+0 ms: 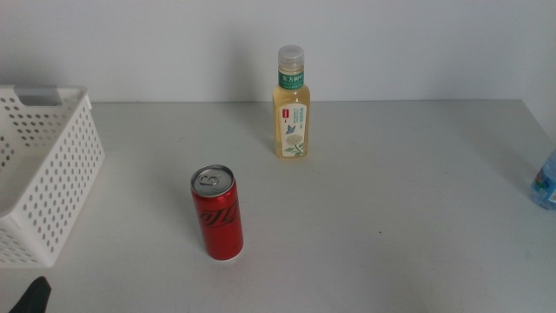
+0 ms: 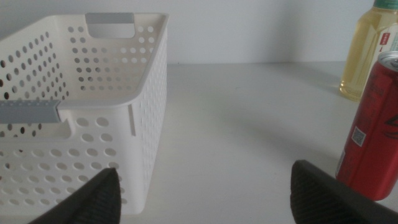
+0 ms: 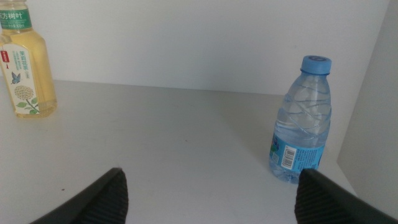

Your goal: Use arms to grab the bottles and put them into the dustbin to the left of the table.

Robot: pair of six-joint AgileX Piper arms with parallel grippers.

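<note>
Right, you've got the left gripper (image 2: 202, 186) low at the bottom edge of its wrist picture, jaws spread wide and nothing between them. In the middle view only a dark tip of it (image 1: 35, 296) pokes in at the lower left corner. Your right gripper (image 3: 208, 196) is the same story: jaws parted, holding nothing, and it doesn't show in the middle view at all.

Nearest to you on the table (image 1: 391, 243) stands the red can (image 1: 216, 214), upright, lower centre-left of the frame. The left wrist camera catches it at the right edge (image 2: 373, 130), just beside that jaw but not touching it.

Over at the left edge sits the bin (image 1: 43, 174), white, holes all over its sides, cut off by the frame. It fills the left half of the left wrist picture (image 2: 112, 93), grey handle visible on its near rim.

Further back, upper centre, the tea bottle (image 1: 292, 104) stands upright near the wall, well apart from the can. You see it too at the upper left of the right wrist picture (image 3: 25, 68).

Far right edge, the water bottle (image 1: 546, 181) only just peeks in; the right wrist view shows it whole (image 3: 301, 121), upright, blue cap on.
</note>
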